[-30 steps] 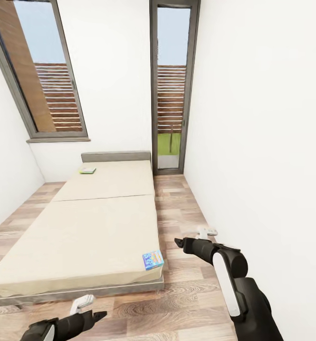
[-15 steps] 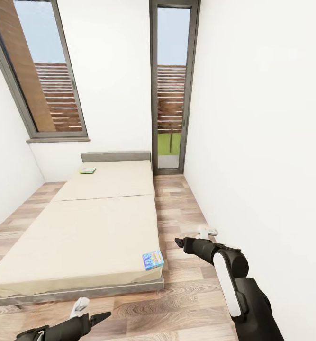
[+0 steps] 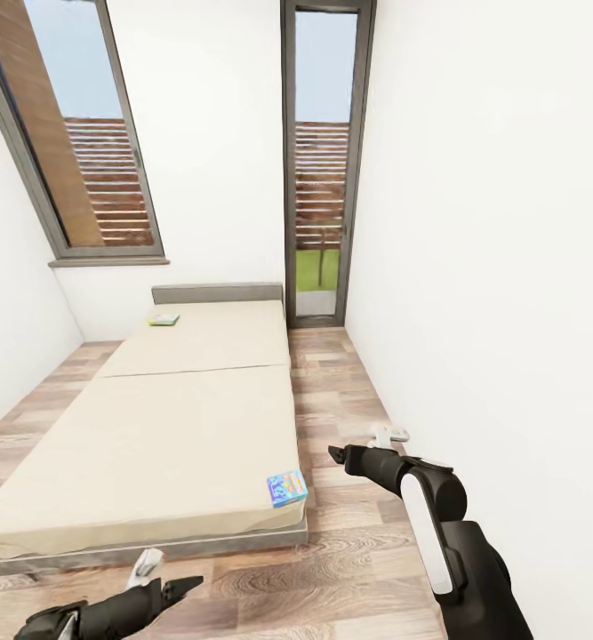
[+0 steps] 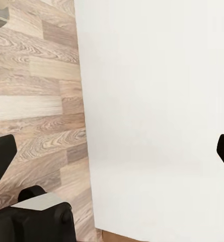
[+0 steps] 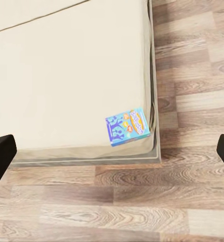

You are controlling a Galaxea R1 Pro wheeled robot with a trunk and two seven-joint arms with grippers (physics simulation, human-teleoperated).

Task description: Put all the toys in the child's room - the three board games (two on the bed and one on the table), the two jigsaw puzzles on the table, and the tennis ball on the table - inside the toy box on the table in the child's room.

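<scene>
Left tool (image 3: 154,580) has dropped lower and leftward, fingers spread and empty like the right tool (image 3: 367,444); the blue cartoon board game box (image 3: 287,488) at the near corner of the beige-mattressed bed (image 3: 172,427) and a green one (image 3: 164,319) by the headboard remain uncollected.

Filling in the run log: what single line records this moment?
blue board game: near bed corner | green board game: by headboard | left end effector: open, empty | right end effector: open, empty
</scene>
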